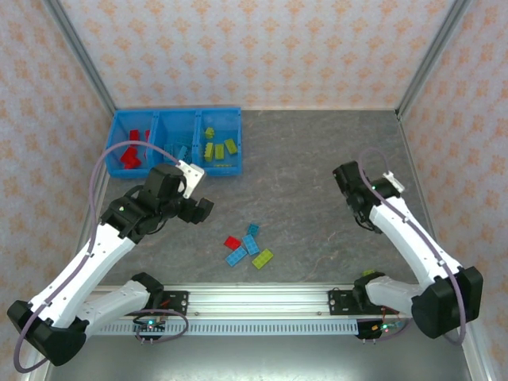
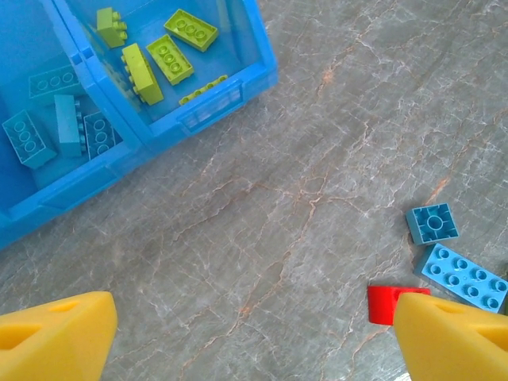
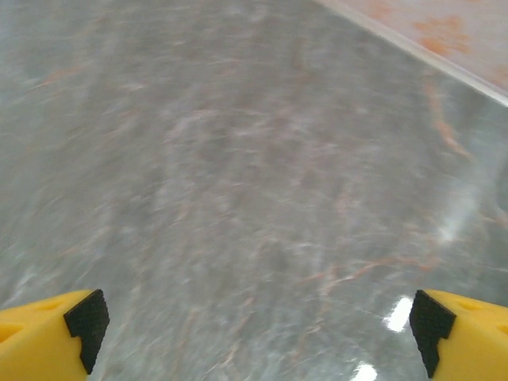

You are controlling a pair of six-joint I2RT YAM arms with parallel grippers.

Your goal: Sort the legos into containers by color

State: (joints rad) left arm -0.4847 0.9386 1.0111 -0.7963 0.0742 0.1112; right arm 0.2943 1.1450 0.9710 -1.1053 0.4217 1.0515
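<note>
- Standing at the far left corner of the desk (image 1: 317, 159): the containers (image 1: 176, 112), three joined bright blue bins forming one tray.
- Left bin: red legos (image 1: 133, 155).
- Middle bin: light blue legos (image 2: 48, 127).
- Right bin: lime green legos (image 2: 163, 59), several, one on its edge against the front wall.
- Loose cluster (image 1: 248, 246) on bare desk, near front centre, well apart from the tray: one red, three light blue, one lime green, touching or just beside each other.
- Left end effector (image 2: 254, 333): yellow fingers spread wide, empty, hovering between tray and cluster; red brick (image 2: 385, 303) well below and off to one side.
- Right end effector (image 3: 258, 325): fingers spread wide, empty, over bare desk at right, well apart from all legos; view blurred.
</note>
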